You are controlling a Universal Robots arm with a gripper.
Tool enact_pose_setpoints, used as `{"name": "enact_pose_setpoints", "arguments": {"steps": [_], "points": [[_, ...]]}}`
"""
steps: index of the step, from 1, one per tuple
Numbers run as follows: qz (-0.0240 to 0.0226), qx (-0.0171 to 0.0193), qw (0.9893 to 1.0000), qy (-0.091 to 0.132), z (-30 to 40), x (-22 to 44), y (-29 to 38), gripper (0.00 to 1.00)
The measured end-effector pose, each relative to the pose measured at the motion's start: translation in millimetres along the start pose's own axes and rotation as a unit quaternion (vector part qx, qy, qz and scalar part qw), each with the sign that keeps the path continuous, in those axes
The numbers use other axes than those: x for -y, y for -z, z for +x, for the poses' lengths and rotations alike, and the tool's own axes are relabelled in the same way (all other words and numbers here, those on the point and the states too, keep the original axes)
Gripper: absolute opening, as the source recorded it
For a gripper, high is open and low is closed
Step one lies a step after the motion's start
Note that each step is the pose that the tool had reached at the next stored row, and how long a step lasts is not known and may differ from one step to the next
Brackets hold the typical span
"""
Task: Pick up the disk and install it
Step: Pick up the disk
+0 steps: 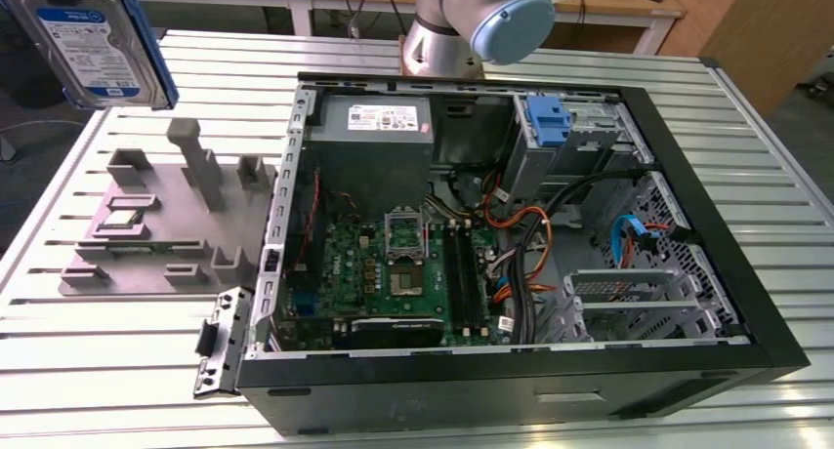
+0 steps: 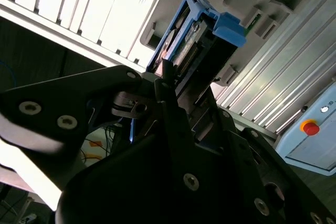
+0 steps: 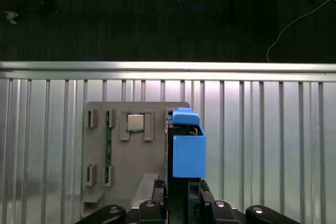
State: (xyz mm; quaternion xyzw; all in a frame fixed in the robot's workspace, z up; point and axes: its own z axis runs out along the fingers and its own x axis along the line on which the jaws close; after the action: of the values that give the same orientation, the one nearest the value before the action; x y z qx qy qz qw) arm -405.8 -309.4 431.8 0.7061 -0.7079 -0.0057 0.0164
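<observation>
disk (image 1: 89, 49) clenched edgewise in the gripper (image 3: 181, 192), hanging above the grey fixture (image 1: 131, 264) at the exterior view's left; height likely meant to clear the open computer case (image 1: 769, 337) wall.

No legible txt; print on disk (image 1: 92, 44) label & PSU sticker (image 1: 375, 120) unreadable.

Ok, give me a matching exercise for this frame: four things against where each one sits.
Things: 1 disk; 2 fixture; 3 bracket; 4 motherboard.
Places: A flat inside the case; B upright inside the case; C on the table beside the case; D held in the gripper, off the table.
Pairs: 1-D; 2-C; 3-C; 4-A.
</observation>
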Motion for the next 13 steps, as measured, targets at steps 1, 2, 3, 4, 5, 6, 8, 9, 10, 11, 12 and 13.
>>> {"name": "enact_pose_setpoints", "arguments": {"steps": [1, 2, 3, 4, 5, 6, 8, 9, 10, 11, 12, 13], "points": [[0.0, 0.0, 1.0, 0.0, 0.0, 0.0, 0.0, 0.35], [-0.0001, 0.0, 1.0, 0.0, 0.0, 0.0, 0.1, 0.35], [-0.0001, 0.0, 1.0, 0.0, 0.0, 0.1, 0.2, 0.35], [-0.0003, 0.0, 1.0, 0.0, 0.0, 0.7, 0.3, 0.35], [-0.0002, 0.0, 1.0, 0.0, 0.0, 1.5, 0.3, 0.35], [-0.0002, 0.0, 1.0, 0.0, 0.0, 2.7, 0.2, 0.35], [-0.0008, 0.0, 1.0, 0.0, 0.0, 4.7, 0.3, 0.35], [-0.0009, 0.0, 1.0, 0.0, 0.0, 4.8, 0.5, 0.35], [-0.001, 0.0, 1.0, 0.0, 0.0, 4.8, 1.0, 0.35], [-0.0009, 0.0001, 1.0, 0.0, 0.0, 4.8, 2.2, 0.35], [-0.001, 0.0001, 1.0, 0.0, 0.0, 4.8, 4.0, 0.35], [-0.0009, 0.0002, 1.0, 0.0, 0.1, 4.8, 6.1, 0.35]]}}
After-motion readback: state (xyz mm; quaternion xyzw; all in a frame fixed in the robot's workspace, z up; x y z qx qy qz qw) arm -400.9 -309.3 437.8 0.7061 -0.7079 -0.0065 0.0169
